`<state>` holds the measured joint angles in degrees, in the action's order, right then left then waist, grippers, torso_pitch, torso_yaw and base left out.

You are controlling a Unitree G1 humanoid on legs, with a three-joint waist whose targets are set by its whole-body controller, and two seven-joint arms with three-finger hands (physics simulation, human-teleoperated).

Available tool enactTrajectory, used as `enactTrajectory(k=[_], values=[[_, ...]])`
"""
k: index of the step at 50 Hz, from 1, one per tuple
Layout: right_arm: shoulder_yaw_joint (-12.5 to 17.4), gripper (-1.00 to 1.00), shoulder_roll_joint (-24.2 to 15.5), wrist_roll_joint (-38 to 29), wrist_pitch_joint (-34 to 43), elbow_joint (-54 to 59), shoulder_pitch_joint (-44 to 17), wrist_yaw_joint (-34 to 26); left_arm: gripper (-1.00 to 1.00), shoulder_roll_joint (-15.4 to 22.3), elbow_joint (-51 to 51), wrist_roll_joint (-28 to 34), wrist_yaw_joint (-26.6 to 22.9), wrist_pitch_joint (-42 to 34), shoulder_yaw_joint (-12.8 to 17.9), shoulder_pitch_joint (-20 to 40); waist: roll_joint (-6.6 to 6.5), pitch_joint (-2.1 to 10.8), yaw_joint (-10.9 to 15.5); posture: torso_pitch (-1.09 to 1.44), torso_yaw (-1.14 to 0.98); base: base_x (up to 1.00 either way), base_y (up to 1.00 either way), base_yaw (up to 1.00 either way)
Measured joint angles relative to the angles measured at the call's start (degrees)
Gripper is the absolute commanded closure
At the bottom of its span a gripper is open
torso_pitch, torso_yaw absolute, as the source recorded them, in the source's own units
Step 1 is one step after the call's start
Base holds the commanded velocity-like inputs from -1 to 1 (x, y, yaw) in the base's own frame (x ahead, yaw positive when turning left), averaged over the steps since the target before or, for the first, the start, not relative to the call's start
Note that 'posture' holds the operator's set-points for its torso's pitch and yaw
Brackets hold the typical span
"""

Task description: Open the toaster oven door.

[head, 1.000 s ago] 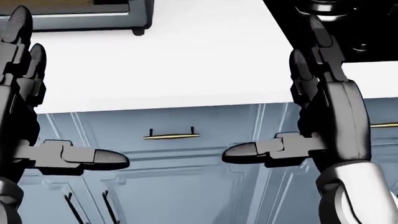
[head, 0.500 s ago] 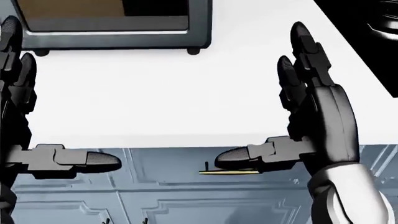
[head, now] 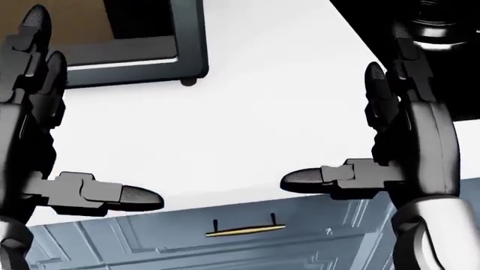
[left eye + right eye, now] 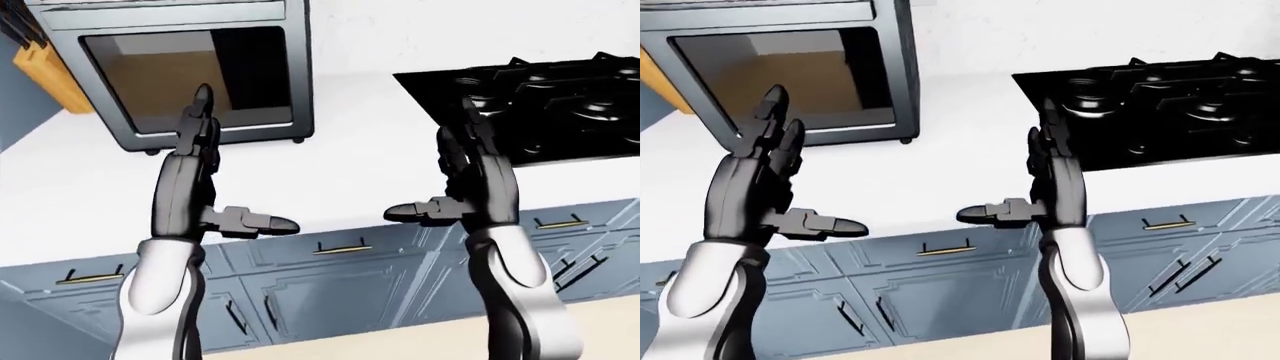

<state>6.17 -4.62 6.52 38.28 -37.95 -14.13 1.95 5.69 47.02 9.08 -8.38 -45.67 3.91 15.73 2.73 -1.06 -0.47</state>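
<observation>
White countertop (image 4: 340, 172) lies under both hands; blue cabinets (image 4: 330, 292) w/ brass drawer pulls (image 4: 337, 248) sit below the wrists. Black gas cooktop (image 4: 545, 105) is up and to the right of the right hand (image 4: 478, 187). Toaster oven (image 4: 190, 75), door shut, stands just beyond the left hand (image 4: 190, 180) fingertips, apart from them. Yellow knife block (image 4: 45, 75) is upper left of the left hand. Both hands are spread wide, fingers up, thumbs pointing inward, holding nothing.

The head view is looking steeply down, close over the counter's (image 3: 255, 135) near edge. Both eye views are sitting farther off, sharing the toaster oven (image 4: 190, 75) and stove (image 4: 540, 105).
</observation>
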Motion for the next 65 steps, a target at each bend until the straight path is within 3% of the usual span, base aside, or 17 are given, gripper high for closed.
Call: enactTrajectory(k=[2, 6, 8, 11, 15, 21, 23, 26, 31, 33, 35, 36, 39, 46, 60, 63, 65], values=[[-0.1, -1.00, 0.0, 0.1, -0.4, -0.5, -0.4, -0.1, -1.00, 0.0, 0.6, 0.1, 0.1, 0.2, 0.3, 0.3, 0.05, 0.19, -0.1, 0.00, 0.00, 0.07, 0.37, 0.00], [-0.3, -1.00, 0.1, 0.4, -1.4, -0.4, -0.1, -0.3, -1.00, -0.1, -0.2, 0.2, 0.2, 0.7, 0.4, -0.1, -1.75, -0.52, -0.3, 0.00, 0.00, 0.06, 0.35, 0.00], [-0.1, -1.00, 0.1, 0.3, -1.0, 0.1, 0.2, -0.2, -1.00, -0.2, -0.8, 0.1, 0.1, 0.6, 0.2, -0.3, -3.36, -0.86, -0.6, 0.00, 0.00, 0.04, 0.21, 0.00], [-0.2, -1.00, 0.2, 0.3, -0.6, 0.3, -0.2, 0.0, -1.00, 0.0, -0.8, 0.1, 0.1, 0.5, 0.5, -0.3, -7.11, -0.47, -0.7, 0.00, 0.00, 0.00, 0.04, 0.00], [-1.9, -1.00, 0.7, 0.9, -0.6, 1.0, 0.3, -0.6, -1.00, 0.1, -1.5, 0.7, 0.7, 0.5, 1.6, -1.3, -4.36, -1.39, 0.4, 0.00, 0.00, 0.00, 0.04, 0.00], [-1.2, -1.00, 0.4, 0.6, -1.3, 0.2, -0.1, -0.8, -1.00, 0.0, -0.9, 0.8, 0.6, 0.6, 1.1, -0.8, 0.27, -0.73, 0.6, 0.00, 0.00, 0.00, 0.27, 0.00], [-0.3, -1.00, 0.1, 0.3, -1.7, 0.2, 0.2, -0.5, -1.00, -0.3, -0.7, 0.5, 0.3, 0.9, 0.1, -0.8, -1.49, -0.89, -0.2, 0.00, 0.00, 0.00, 0.27, 0.00], [0.0, -1.00, 0.1, -0.1, -1.5, 1.4, 0.5, -0.2, -1.00, -0.3, -1.3, 0.1, -0.1, 1.0, -0.4, -0.8, -0.90, -0.16, -0.4, 0.00, 0.00, 0.00, 0.27, 0.00], [-0.7, -1.00, 0.2, -0.1, -1.8, 0.8, 0.0, -0.5, -1.00, -0.3, -0.8, 0.5, 0.1, 1.0, 0.2, -0.6, -2.28, -0.54, -0.3, 0.00, 0.00, 0.00, 0.48, 0.00], [-0.4, -1.00, 0.2, -0.1, -2.5, 1.4, 0.1, -0.5, -1.00, -0.3, -0.8, 0.5, 0.1, 1.2, 0.0, -0.6, -3.84, -0.61, -0.6, 0.00, 0.00, 0.00, 0.50, 0.00], [-0.2, -1.00, 0.2, -0.2, -2.7, 1.8, 0.0, -0.3, -1.00, -0.3, -0.9, 0.4, 0.0, 1.3, 0.0, -0.5, -6.59, -0.31, -0.7, 0.00, 0.00, 0.00, 0.50, 0.00], [-0.4, -1.00, 0.6, -0.2, -2.8, 1.9, 0.0, -0.2, -1.00, 0.0, -1.1, 0.4, 0.0, 1.3, 0.3, -0.5, -7.02, -0.02, -0.3, 0.00, 0.00, 0.00, 0.52, 0.00], [-1.5, -1.00, 0.7, -0.1, -1.8, 2.5, 1.0, -0.3, -1.00, 0.0, -1.5, 1.0, 0.3, 0.7, 0.9, -1.1, -6.59, -0.92, 0.8, 0.00, 0.00, 0.00, 0.01, 0.00], [-0.2, -1.00, 0.3, 0.5, -1.5, -0.1, -0.1, 0.1, -1.00, -0.2, -1.4, 1.6, 0.4, 1.3, 0.2, -0.6, -4.09, -0.42, 0.5, 0.00, 0.00, 0.00, 0.00, 0.00], [0.1, -1.00, -0.1, 1.2, -1.0, 0.3, -0.1, 0.5, -1.00, 0.0, 1.4, 1.5, -0.9, 3.5, 0.4, -2.3, -2.70, -1.08, 1.7, 0.00, 0.00, 0.00, 0.00, 0.00], [0.1, -1.00, -0.2, 1.3, -1.1, 0.0, -0.4, 0.5, -1.00, -0.1, 1.1, 2.1, -1.3, 3.7, -0.1, -2.1, -1.57, -1.31, 2.1, 0.00, 0.00, 0.00, 0.00, 0.00], [0.1, -1.00, -0.3, 1.4, -1.3, -0.1, -0.5, 0.4, -1.00, -0.2, 1.3, 2.5, -1.5, 3.4, -0.3, -1.7, 0.24, -0.97, 2.4, -0.01, 0.00, 0.00, 0.00, 0.00]])
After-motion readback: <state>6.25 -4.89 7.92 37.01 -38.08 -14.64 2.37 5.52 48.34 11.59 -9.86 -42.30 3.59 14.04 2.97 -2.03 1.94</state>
